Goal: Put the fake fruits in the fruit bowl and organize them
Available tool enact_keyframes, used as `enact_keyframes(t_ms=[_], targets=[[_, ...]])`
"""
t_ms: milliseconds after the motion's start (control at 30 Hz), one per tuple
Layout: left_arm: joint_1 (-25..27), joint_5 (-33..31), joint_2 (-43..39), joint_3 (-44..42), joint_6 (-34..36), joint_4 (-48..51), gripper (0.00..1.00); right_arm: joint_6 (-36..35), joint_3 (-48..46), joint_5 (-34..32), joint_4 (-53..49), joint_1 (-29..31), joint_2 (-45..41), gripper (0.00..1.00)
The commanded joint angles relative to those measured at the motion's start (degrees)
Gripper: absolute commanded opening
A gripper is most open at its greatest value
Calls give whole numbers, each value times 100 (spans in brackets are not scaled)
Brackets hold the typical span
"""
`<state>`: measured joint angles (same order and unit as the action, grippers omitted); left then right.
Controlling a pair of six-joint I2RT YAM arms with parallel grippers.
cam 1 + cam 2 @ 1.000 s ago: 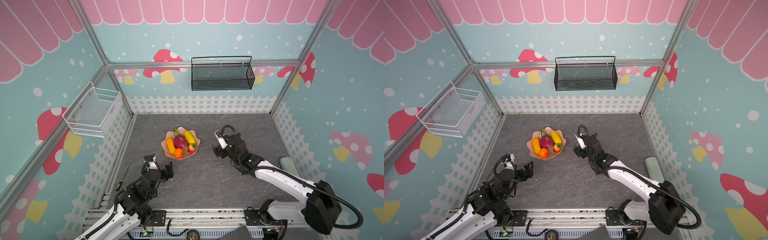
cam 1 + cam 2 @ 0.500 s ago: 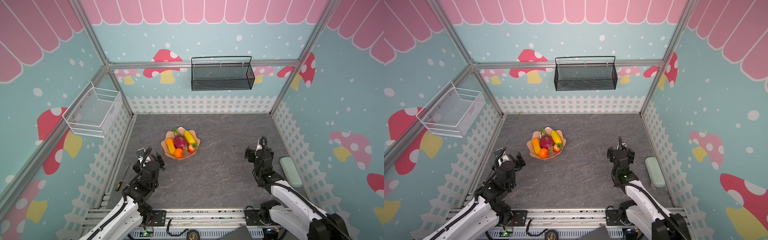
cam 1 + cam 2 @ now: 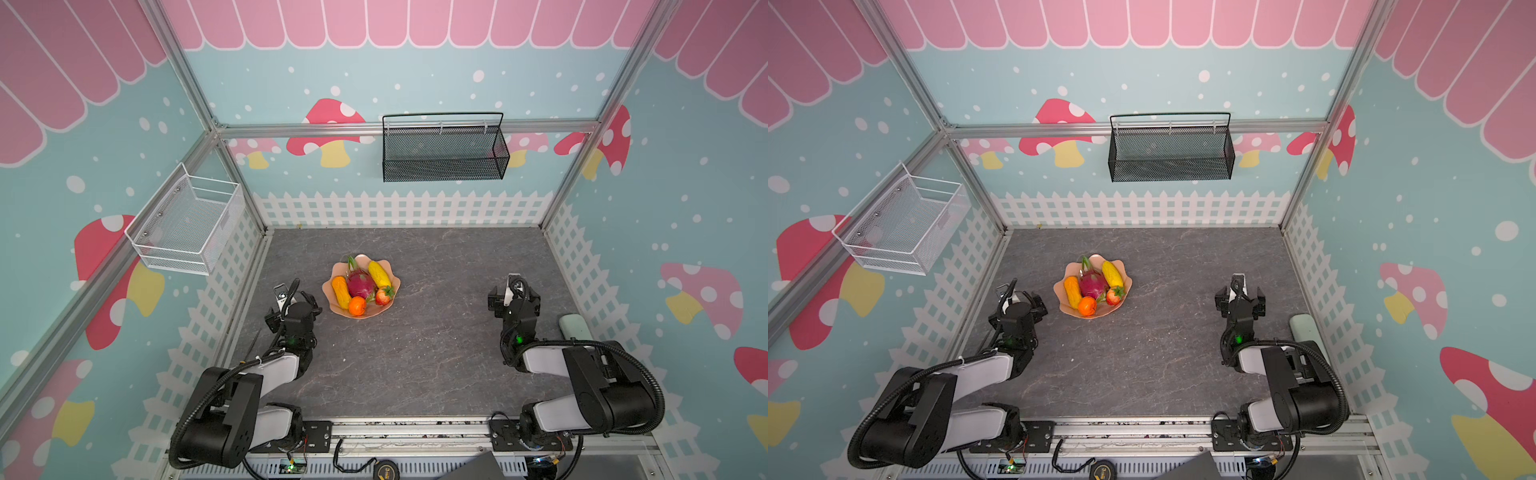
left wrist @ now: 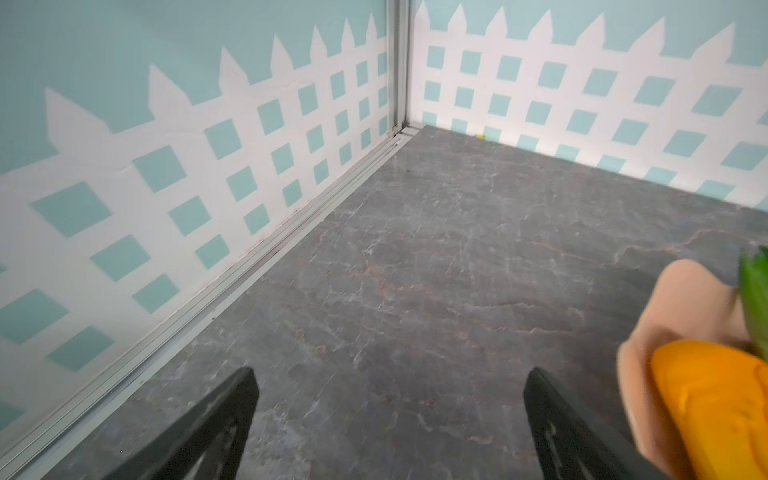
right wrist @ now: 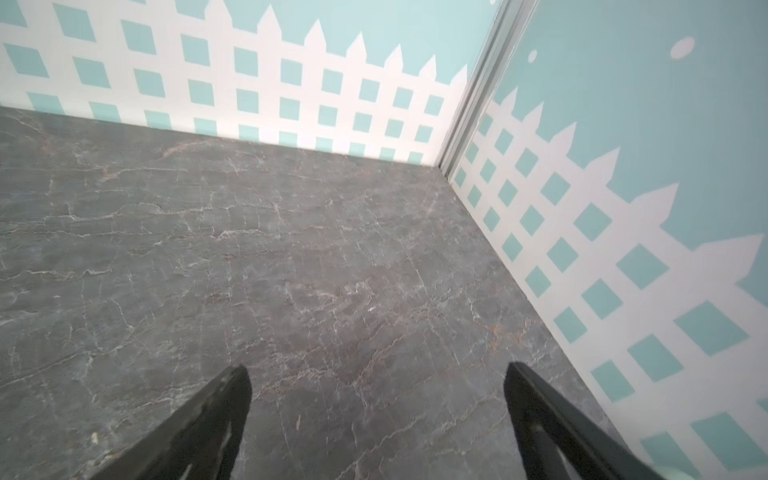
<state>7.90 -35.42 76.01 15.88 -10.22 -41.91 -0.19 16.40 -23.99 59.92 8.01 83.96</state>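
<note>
A shallow peach-pink bowl with a wavy rim (image 3: 394,286) sits on the grey worktop (image 3: 436,353). In it lie a magenta dragon fruit (image 3: 360,284), a red strawberry (image 3: 383,295), a round orange (image 3: 356,306), a yellow long fruit (image 3: 379,274) and an orange-yellow long fruit (image 3: 340,292). The left end effector (image 4: 388,378) is near the bowl, fingers wide apart. The right end effector (image 5: 376,374) is well away, fingers wide apart too.

Lab test booth — aluminium frame (image 3: 548,126), cartoon walls (image 3: 415,79).

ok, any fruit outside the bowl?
No, in a top view all five fruits lie inside the bowl, and none lies on the table.
</note>
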Motion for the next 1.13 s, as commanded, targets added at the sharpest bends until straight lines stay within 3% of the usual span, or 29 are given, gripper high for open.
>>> enact_keyframes(t_ms=[0,33,133,200,233,267,300,333,367,400,600,667,800,900,1100], targets=[[-83,437,751,-339,656,-2519,100,-172,10,637,530,-243,142,98],[-69,540,1087,-458,831,-3281,100,-150,5,855,584,-335,168,98],[-18,872,803,-258,809,-2356,100,-12,128,1311,350,-544,213,98],[-74,1058,1125,29,814,-2048,100,90,156,1794,222,-781,154,98],[-33,944,1499,128,1024,-2524,100,-41,7,2157,473,-801,114,98],[16,911,1401,200,1008,-2140,100,-242,-288,2532,1049,-794,166,98],[0,1032,1132,308,877,-1422,100,-270,-475,2519,1399,-785,203,98],[-40,1135,1216,322,908,-1577,100,-183,-729,2241,1982,-785,340,98],[-26,977,1436,244,1017,-2173,100,-37,-659,1876,1933,-783,340,98],[9,880,1354,236,974,-2051,100,144,-406,1581,1369,-784,285,98],[23,888,1226,336,903,-1577,100,124,-498,1596,1535,-801,322,98],[27,851,1380,276,1012,-2022,100,126,-481,1593,1453,-799,296,98],[25,861,1357,294,998,-1961,100,129,-489,1594,1470,-799,304,98],[-107,1123,1280,508,857,-1305,100,129,-487,1590,1476,-801,305,98],[-118,1110,1273,483,844,-1352,100,127,-489,1591,1471,-801,297,98]])
